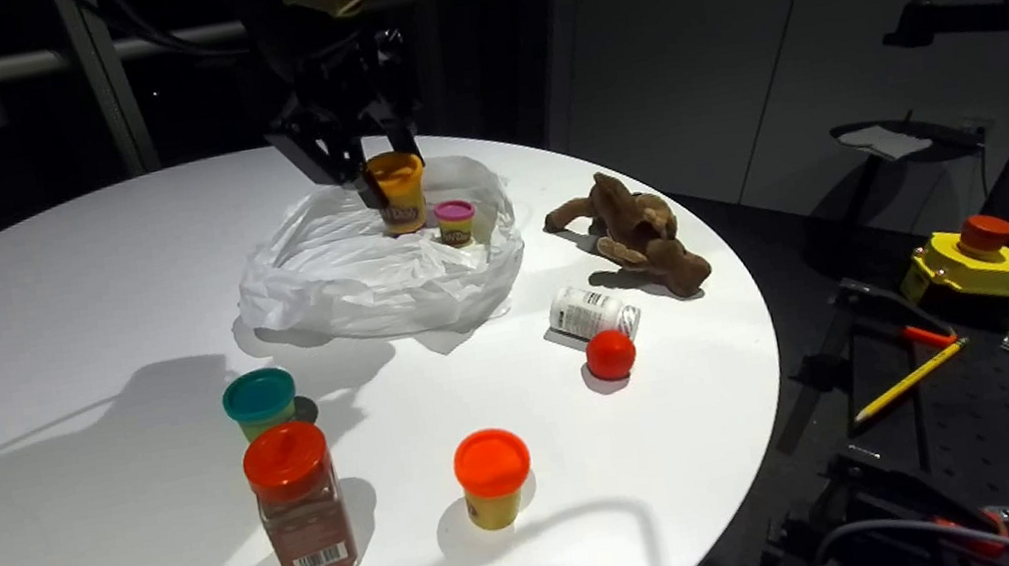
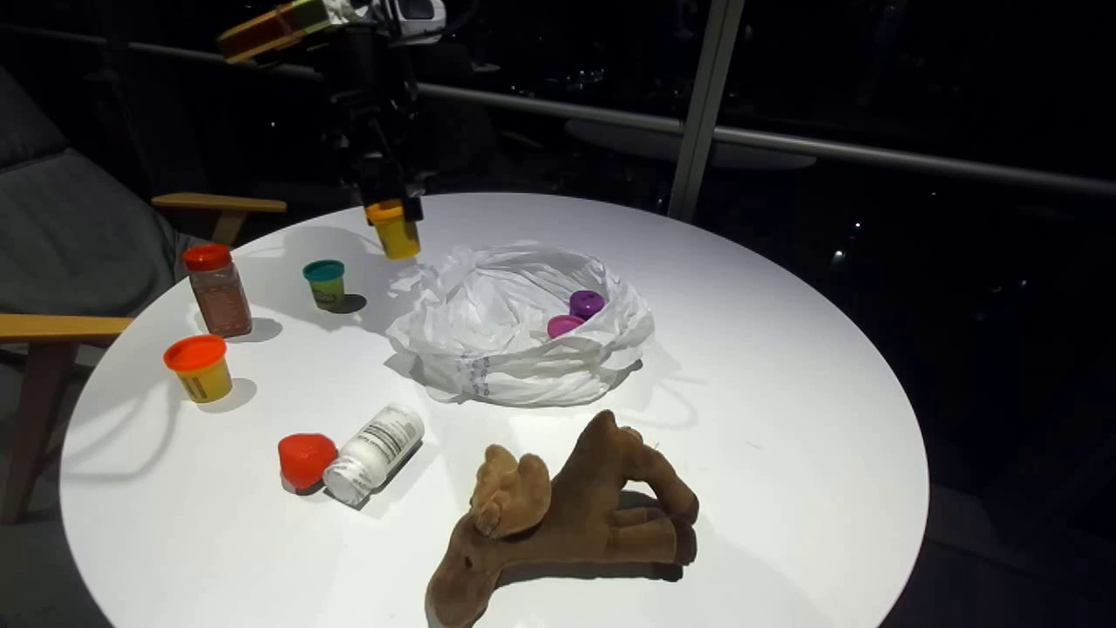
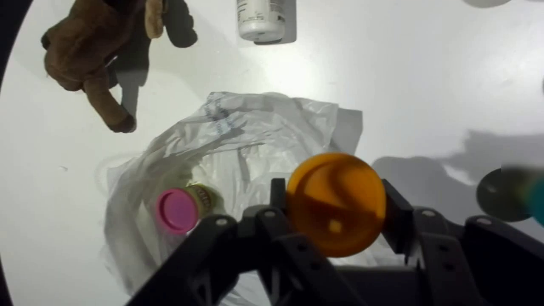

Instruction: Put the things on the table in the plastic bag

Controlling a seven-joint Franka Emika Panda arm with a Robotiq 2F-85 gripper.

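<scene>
Can read "Doh" on orange-lidded jar (image 1: 402, 196), pinched in tool (image 3: 337, 205) and held up near rim of plastic bag (image 2: 523, 377). Inside bag, can see pink-lidded jar (image 1: 456, 224) with blurred lettering and purple object (image 2: 587, 303), partly hidden. Can spot barcode (image 1: 319, 558) on brown jar (image 1: 302, 512); cannot make out small print on white bottle (image 2: 380, 447). Can also see on bench (image 1: 87, 268): teal-lidded jar (image 2: 326, 286), small red-lidded jar (image 2: 201, 368), brown toy (image 2: 575, 510), red object (image 2: 306, 460).

All views overlook the bag (image 2: 532, 371), wrist view closest.

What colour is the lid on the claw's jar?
The lid is orange, clearest in the wrist view.
</scene>
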